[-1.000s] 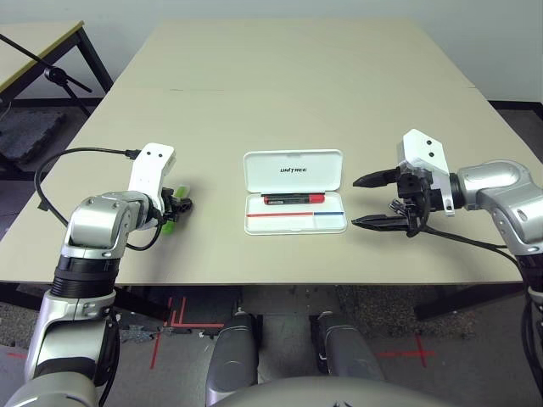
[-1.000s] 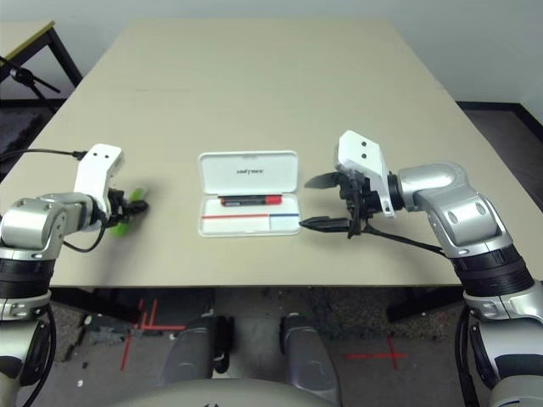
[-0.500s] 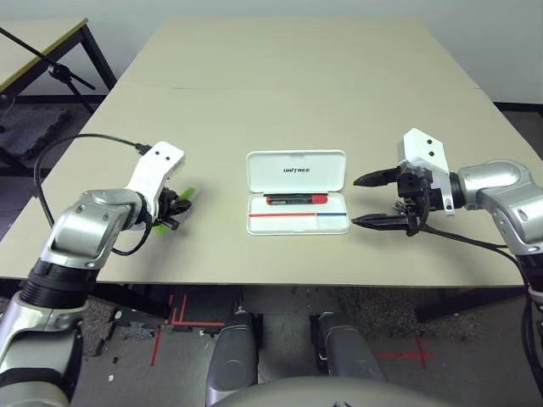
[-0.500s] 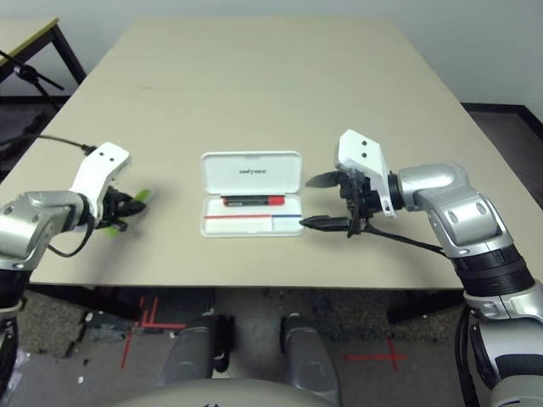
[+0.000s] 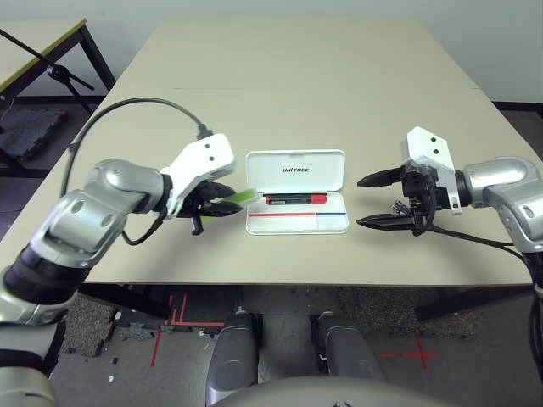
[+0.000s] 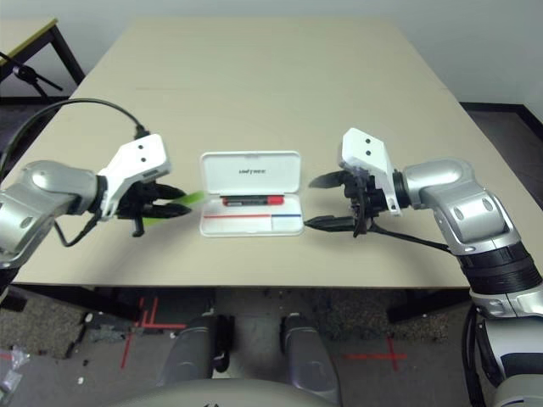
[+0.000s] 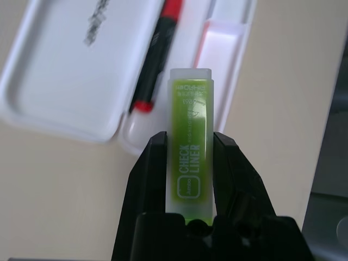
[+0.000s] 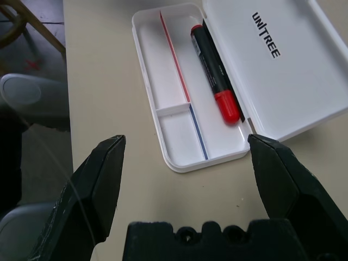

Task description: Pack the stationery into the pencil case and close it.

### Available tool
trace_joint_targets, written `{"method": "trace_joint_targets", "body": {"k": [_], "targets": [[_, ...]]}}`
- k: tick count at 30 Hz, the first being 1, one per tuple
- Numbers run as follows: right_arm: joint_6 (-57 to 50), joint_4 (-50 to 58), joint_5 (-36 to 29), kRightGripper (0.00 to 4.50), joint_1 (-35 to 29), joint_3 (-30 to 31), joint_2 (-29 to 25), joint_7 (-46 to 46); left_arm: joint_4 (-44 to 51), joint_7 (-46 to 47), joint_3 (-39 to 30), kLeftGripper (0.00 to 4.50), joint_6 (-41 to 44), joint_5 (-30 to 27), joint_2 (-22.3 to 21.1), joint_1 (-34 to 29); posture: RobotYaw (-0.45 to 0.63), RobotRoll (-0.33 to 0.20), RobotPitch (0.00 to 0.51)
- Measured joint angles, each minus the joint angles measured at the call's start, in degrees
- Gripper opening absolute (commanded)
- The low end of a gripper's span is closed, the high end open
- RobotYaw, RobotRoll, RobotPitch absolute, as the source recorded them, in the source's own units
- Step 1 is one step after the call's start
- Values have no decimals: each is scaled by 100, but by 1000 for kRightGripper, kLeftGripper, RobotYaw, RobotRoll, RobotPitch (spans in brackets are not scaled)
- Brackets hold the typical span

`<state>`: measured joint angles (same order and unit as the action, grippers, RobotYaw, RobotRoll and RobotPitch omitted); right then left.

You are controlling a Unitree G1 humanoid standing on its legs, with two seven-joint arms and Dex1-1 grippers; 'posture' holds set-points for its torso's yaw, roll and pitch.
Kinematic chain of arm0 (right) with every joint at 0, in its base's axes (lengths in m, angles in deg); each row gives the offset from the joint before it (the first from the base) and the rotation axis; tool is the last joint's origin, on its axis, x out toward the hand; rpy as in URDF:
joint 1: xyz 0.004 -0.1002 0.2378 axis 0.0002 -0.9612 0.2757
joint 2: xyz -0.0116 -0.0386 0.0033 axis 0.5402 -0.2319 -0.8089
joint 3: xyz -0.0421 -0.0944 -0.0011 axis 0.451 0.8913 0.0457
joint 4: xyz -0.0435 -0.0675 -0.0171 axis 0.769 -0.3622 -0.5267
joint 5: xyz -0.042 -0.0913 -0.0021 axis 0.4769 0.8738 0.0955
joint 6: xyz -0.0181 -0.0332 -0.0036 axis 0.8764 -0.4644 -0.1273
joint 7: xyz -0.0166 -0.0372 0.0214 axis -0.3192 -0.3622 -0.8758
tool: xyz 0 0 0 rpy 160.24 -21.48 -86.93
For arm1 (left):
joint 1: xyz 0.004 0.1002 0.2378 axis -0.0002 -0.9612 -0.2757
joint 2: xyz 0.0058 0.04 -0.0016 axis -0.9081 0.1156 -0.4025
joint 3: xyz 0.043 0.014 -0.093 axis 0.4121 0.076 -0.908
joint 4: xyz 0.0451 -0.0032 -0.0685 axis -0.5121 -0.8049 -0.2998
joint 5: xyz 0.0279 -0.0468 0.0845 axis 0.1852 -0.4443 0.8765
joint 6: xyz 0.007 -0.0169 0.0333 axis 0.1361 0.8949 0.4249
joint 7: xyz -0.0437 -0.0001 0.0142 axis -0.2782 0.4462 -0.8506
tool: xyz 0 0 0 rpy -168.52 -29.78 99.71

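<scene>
Gripping the lime-green highlighter (image 7: pixel 188 163) between its two black fingers (image 7: pixel 147 179), the left gripper (image 5: pixel 222 200) is closed on the pen's lower half, one finger on each long side. The pen's printed face reads "CHECK LINER", and its clear end projects past the fingertips toward the pencil case (image 5: pixel 297 203). In the head views this gripper hangs above the table (image 5: pixel 297 85) just to the left of the case, with the green tip (image 5: pixel 244 196) close to the case's left edge; whether it overlaps that edge cannot be told.

The right gripper (image 5: pixel 377 201) has its two black fingers (image 8: pixel 103 179) spread wide apart and holds nothing. It sits just to the right of the case, pointing toward it, clear of the rim.

The pencil case lies open near the table's front edge, between the two grippers. Its lid (image 5: pixel 295 172), printed "UNITREE", lies flat on the far side of the tray (image 8: pixel 179 130). A red and blue stripe runs along the tray, with a short divider across the near compartment. The red marker (image 5: pixel 294 199) lies in the tray's compartment next to the hinge, parallel to the stripe, with its dark barrel and red end visible.

A black cable (image 5: pixel 136 110) arcs up from the left wrist housing.
</scene>
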<state>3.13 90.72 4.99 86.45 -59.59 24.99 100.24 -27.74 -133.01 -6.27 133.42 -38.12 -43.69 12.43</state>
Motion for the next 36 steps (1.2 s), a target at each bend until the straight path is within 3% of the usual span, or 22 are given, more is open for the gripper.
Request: {"method": "trace_joint_targets", "body": {"k": [7, 17, 26, 35, 36], "targets": [[-51, 37, 1, 4500, -32, -16, -68, -5, -419, -217, 619, 1071, -325, 336, 615, 575, -63, 0, 88], [-136, 245, -25, 4500, -171, -91, -180, -157, -1036, -283, 1057, 1071, -571, 739, 1323, 723, -108, 0, 79], [-210, 287, -54, 4500, -259, -140, -235, -271, -1566, -278, 1171, 1071, -854, 1153, 1560, 722, -117, 0, 75], [-194, 293, -44, 4500, -258, -138, -235, -307, -1497, -453, 1173, 1071, -845, 1245, 1483, 627, -108, 0, 76], [-188, 289, -42, 4500, -258, -138, -235, -309, -1471, -497, 1173, 1421, -831, 1244, 1452, 609, -104, 0, 76]]}}
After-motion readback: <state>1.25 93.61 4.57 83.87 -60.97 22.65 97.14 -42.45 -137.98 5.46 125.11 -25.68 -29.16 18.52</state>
